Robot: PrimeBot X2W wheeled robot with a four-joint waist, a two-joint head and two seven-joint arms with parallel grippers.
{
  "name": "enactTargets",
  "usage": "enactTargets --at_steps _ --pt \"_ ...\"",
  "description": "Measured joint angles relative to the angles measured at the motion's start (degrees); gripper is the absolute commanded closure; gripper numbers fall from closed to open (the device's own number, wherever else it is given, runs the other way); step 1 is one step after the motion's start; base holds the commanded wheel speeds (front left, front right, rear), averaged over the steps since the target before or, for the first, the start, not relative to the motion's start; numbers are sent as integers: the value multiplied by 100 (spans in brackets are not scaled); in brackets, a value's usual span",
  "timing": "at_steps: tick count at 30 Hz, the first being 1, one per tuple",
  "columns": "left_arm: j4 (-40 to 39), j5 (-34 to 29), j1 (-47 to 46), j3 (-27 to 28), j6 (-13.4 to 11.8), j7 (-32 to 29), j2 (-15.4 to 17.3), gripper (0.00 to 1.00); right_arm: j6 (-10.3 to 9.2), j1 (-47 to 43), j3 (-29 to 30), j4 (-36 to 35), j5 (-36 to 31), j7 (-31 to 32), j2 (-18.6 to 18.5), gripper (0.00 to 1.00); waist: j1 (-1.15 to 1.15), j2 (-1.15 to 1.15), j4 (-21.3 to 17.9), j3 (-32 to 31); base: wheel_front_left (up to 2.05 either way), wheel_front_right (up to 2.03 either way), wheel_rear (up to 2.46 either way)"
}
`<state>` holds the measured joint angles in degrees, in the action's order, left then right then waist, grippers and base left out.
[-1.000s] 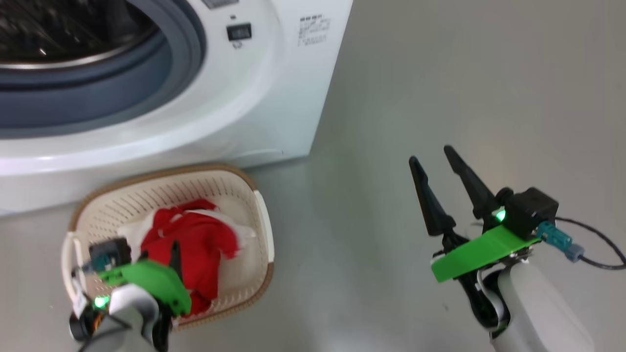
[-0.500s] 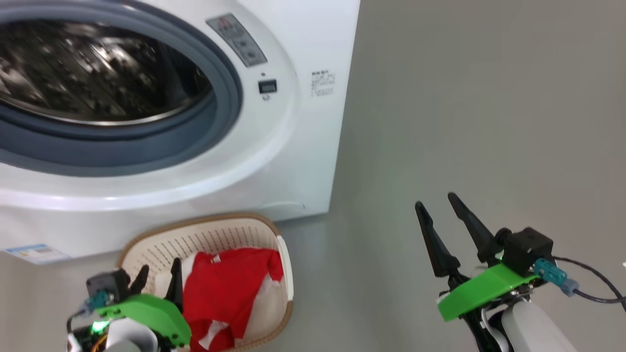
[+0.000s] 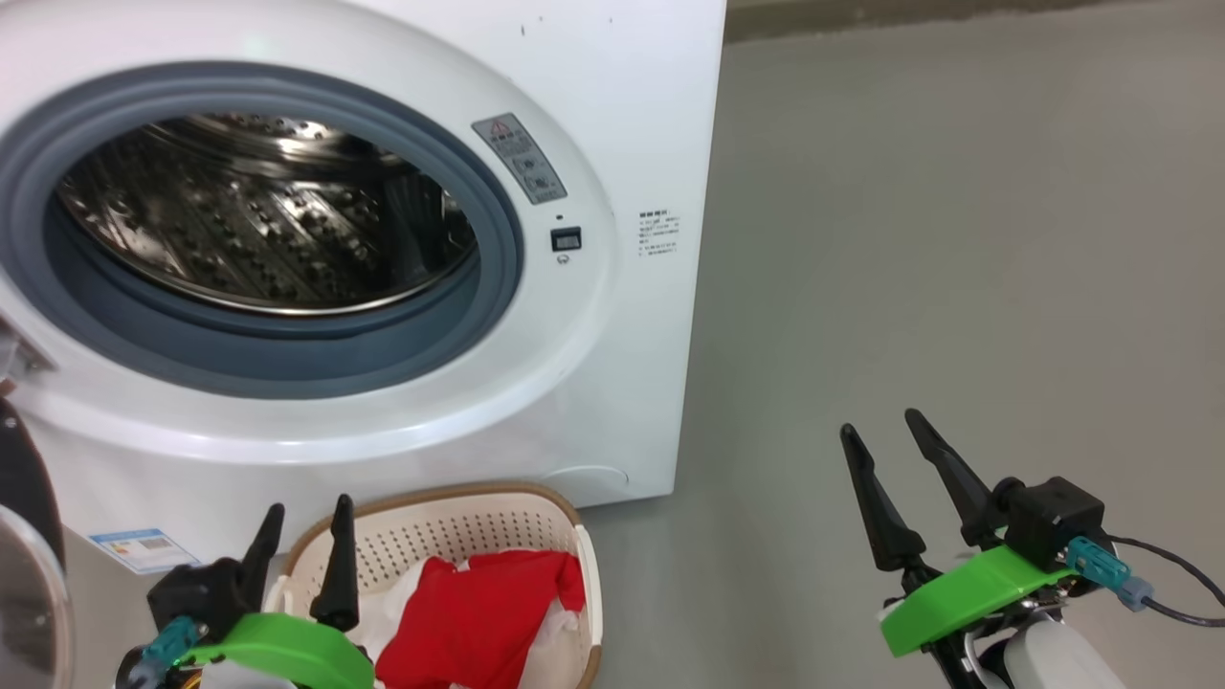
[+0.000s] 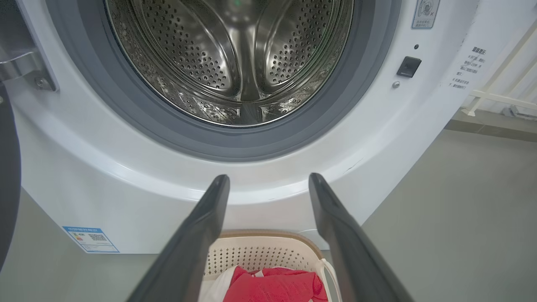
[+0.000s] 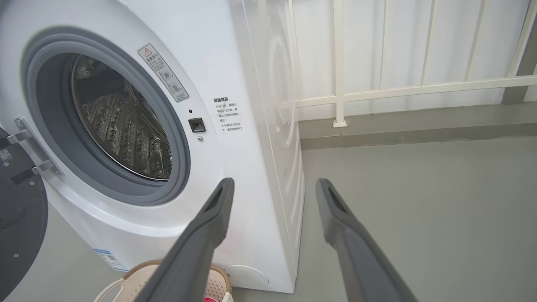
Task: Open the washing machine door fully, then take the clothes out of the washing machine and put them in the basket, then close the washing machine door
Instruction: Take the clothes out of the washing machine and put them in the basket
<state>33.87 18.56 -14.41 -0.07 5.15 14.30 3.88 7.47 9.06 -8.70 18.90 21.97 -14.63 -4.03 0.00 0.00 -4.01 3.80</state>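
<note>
The white washing machine point(image 3: 622, 115) stands with its steel drum point(image 3: 258, 230) showing no clothes inside. Its door point(image 3: 29, 536) hangs swung open at the far left, its black rim also at the left edge of the right wrist view point(image 5: 16, 226). Below the drum sits the cream basket point(image 3: 478, 522) holding red and white clothes point(image 3: 478, 612). My left gripper point(image 3: 301, 522) is open and empty, just over the basket's near left rim. My right gripper point(image 3: 885, 450) is open and empty over the floor to the machine's right.
Grey floor point(image 3: 957, 239) stretches to the right of the machine. A white railing point(image 5: 398, 90) and a low kerb run along the back. A black cable point(image 3: 1168, 593) trails from my right wrist.
The head camera has tilted upward, bringing the whole drum opening and the door's edge into view. My left gripper has lifted out of the basket, leaving the clothes in it.
</note>
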Motion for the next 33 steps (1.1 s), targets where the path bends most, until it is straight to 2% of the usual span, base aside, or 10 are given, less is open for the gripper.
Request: enactTargets --at_steps 9,14,22,33 --pt "-1415 -201 740 245 0 1 -92 0 0 -209 183 -247 -51 0 -19 0 0 0 91 -290 0 0 0" --pt "-1913 -370 1074 335 1 1 -111 0 0 -336 287 -396 -138 0 -8 0 0 0 140 -381 0 0 0" --pt "-2346 -500 1462 396 -2 1 -113 0 0 -538 415 -608 -164 0 27 0 0 0 181 -493 0 0 0" --pt "-2462 -542 1597 381 -59 1 -118 0 0 -602 412 -676 -164 0 48 0 0 0 196 -538 0 0 0"
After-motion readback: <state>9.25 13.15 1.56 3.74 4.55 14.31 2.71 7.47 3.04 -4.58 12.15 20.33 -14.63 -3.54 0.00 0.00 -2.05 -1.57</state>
